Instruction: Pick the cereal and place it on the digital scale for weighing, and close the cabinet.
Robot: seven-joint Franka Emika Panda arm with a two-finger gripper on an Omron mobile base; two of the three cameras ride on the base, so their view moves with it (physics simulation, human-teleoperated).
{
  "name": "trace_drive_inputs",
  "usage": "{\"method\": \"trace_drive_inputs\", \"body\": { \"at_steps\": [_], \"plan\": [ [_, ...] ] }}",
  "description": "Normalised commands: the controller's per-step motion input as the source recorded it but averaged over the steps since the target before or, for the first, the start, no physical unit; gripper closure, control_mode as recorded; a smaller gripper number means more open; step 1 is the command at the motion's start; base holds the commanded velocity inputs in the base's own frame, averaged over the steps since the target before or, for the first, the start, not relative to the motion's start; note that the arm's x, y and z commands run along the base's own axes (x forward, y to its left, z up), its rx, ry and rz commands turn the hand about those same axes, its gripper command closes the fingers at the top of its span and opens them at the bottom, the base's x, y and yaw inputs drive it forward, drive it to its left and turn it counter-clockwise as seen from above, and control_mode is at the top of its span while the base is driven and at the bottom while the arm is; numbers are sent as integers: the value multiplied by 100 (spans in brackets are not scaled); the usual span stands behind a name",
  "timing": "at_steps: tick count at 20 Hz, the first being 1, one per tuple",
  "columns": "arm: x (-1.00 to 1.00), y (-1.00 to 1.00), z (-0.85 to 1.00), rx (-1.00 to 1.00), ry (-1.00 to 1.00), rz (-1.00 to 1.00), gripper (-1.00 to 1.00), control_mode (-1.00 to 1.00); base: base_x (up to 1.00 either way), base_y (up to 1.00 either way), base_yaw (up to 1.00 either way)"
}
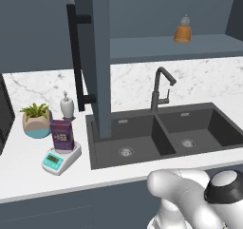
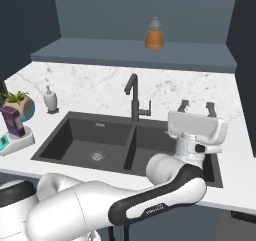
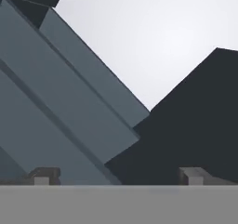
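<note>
standing upright on the digital scale (image 1: 60,159), the cereal (image 1: 62,135) is a small purple box with pale printed marks on its front; in the right base view its narrow side reads dark purple (image 2: 13,121). the scale under it is white and flat, with a teal display panel at its front corner, and most of its plate is covered by the box. both sit on the white counter (image 1: 28,168), just in front of a teal-and-tan plant pot (image 1: 36,123) and a white soap dispenser (image 1: 67,106).

the gripper (image 2: 197,108) is raised over the right side of the dark double sink (image 2: 100,145), fingers pointing up, spread wide with nothing between them. the cereal and scale lie well apart from it, far off to its left and lower, across the sink and past the black faucet (image 2: 135,99).

the cabinet (image 1: 142,47) is above and beyond the gripper, its left door (image 1: 97,57) swung open edge-on with a long black bar handle (image 1: 76,57). an orange bottle (image 2: 154,35) stands on its inner shelf, up and to the left of the gripper.

in the hand view the fingertips (image 3: 44,175) frame slanted blue-grey panels and a dark mass; which parts of the cabinet these are is hard to tell. the cabinet's top is cut off in both base views.
</note>
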Motion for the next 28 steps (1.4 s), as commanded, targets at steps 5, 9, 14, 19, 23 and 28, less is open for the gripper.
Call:
{"method": "trace_drive_inputs", "body": {
  "at_steps": [5, 9, 14, 19, 23, 28],
  "plan": [
    [0, -69, -23, 0, 14, -2, -100, -100, 0, 0, 0],
    [0, -57, -48, 0, 0, 0, -100, -100, 0, 0, 0],
    [0, -38, -51, 0, 0, 0, -100, -100, 0, 0, 0],
    [6, -44, -38, 2, 1, 0, -100, -100, 0, 0, 0],
    [0, -89, -1, 8, 13, 0, -100, -100, 0, 0, 0],
    [0, -71, 5, 3, 12, 0, -100, -100, 0, 0, 0]
  ]
}}
